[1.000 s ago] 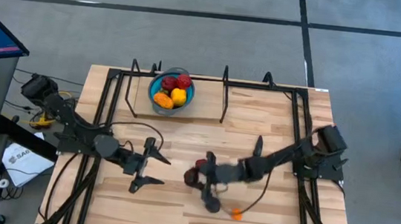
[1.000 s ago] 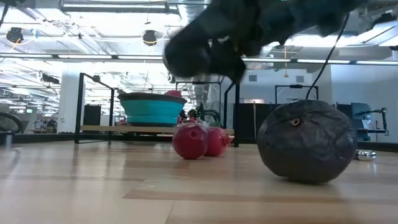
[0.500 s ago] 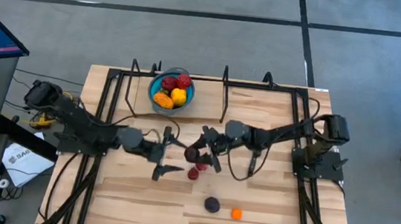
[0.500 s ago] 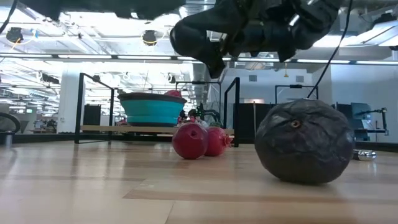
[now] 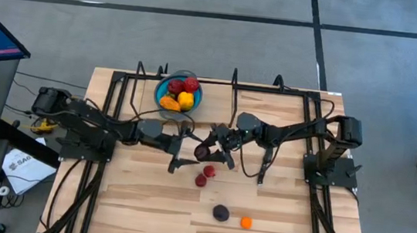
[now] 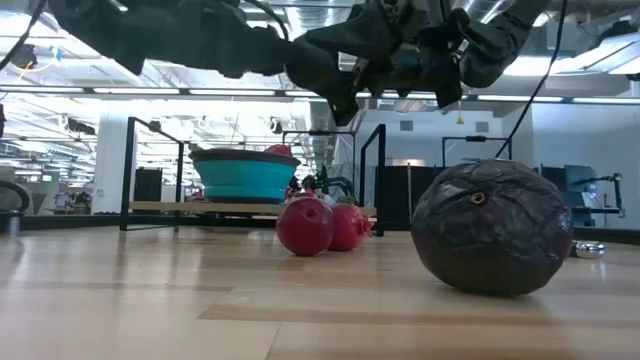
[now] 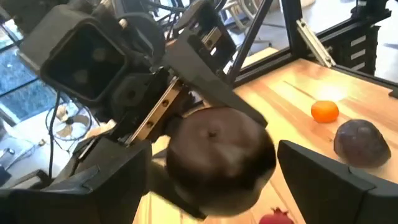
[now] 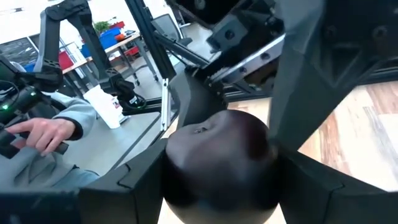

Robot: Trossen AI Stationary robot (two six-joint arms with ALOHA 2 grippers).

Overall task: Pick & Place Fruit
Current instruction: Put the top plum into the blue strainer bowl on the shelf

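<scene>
Both arms have swung inward to meet at frame centre in the high view. The right gripper clamps a dark red fruit, lifted from lower down. The left gripper has spread wide around it, suggesting a handover toward the blue bowl.

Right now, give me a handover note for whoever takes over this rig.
Right gripper: shut on a dark red fruit, held above the table's middle.
Left gripper: open, fingers either side of that same fruit; looks like a handover, not yet gripped.
Bowl: at the far edge, already holding red, yellow and orange pieces.
On the table: two red pieces near the middle, a purple piece and an orange piece toward the near edge.
Left: probably get the held fruit into the bowl, then the four loose pieces.
</scene>
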